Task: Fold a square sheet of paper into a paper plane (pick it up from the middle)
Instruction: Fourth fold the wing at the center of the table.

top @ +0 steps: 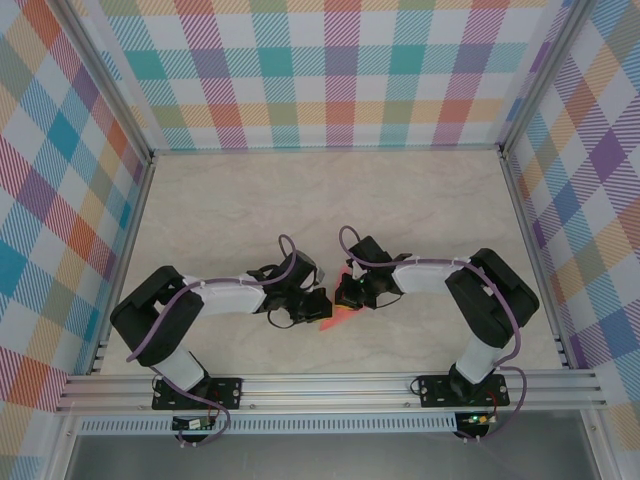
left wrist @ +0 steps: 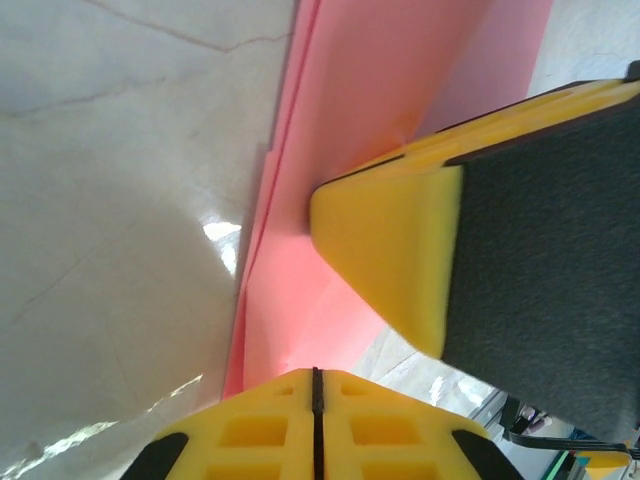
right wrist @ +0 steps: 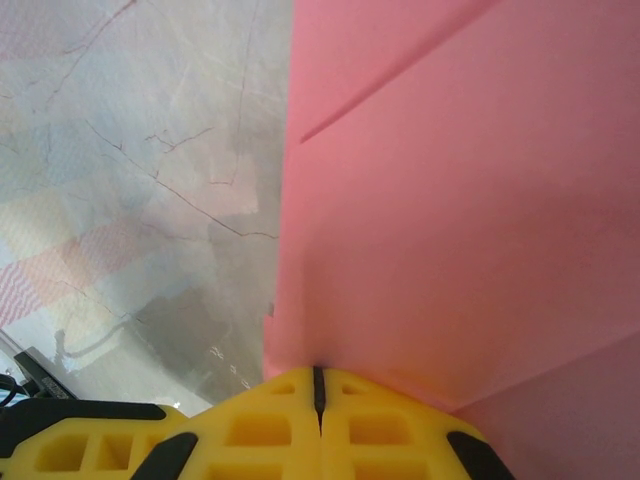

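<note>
Paper (right wrist: 450,200), pink, folded; gripped by closed right pincer (right wrist: 318,372)

From above, the paper (top: 334,319) is a small sliver between the left gripper (top: 316,303) and the right gripper (top: 350,297). Most of it is hidden beneath them, and its folds are too small to read. In the left wrist view it runs off at 12 o'clock, and its 6 o'clock end goes behind the fingers (left wrist: 350,390). In the right wrist view it is cut off at 12 and 3 o'clock.
</note>
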Robot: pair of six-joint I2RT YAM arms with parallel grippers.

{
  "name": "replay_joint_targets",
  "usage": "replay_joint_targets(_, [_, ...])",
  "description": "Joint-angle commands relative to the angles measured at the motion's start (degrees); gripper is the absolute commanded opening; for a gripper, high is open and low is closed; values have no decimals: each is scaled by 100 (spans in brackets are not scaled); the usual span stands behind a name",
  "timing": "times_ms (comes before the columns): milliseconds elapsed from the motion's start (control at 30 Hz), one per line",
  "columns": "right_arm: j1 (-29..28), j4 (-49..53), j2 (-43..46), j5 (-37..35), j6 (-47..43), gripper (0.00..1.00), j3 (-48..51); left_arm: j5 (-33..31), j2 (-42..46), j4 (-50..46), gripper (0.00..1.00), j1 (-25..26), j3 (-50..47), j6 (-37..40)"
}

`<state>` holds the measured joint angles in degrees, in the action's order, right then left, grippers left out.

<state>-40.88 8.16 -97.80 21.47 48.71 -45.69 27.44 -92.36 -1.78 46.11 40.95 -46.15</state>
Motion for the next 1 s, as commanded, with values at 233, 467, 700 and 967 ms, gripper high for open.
replay_joint_targets(233, [-51,486,-358,-429,58,5,207,187,-190,-315,8,114,-134,-130])
replay_joint_targets(467, [-60,493,-374,-425,60,5,210,97,-280,-402,9,118,-144,-142])
replay_joint_targets(700, [-69,494,-367,-426,60,5,219,143,-51,-417,9,125,-123,-241])
replay_joint_targets(967, [-78,511,-354,-429,57,5,225,176,297,-411,10,119,-201,-394])
